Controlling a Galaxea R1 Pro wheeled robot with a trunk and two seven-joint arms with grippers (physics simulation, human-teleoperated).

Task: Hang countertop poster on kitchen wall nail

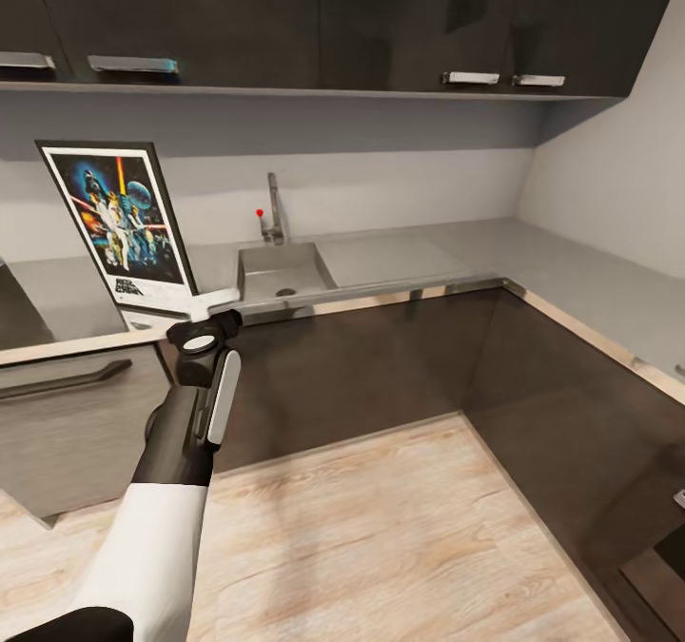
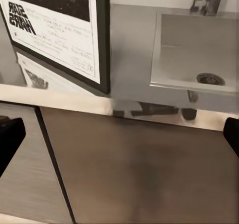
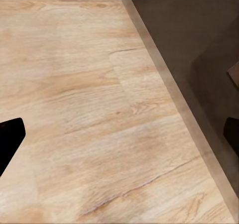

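left hand (image 1: 204,330) lower left, fingers spread, empty, just below counter edge | black-framed upright Star Wars poster (image 1: 122,224) standing tilted on glossy grey counter (image 1: 400,260), left of steel sink (image 1: 283,273) | likely light, stiff, thin: pinch frame's lower edge

Grey L-shaped kitchen countertop (image 1: 419,260) above dark cabinets.
A framed Star Wars poster (image 1: 121,224) stands tilted at the countertop's front edge, left of the inset sink (image 1: 282,272). A tap (image 1: 274,210) rises behind the sink, by the back wall.
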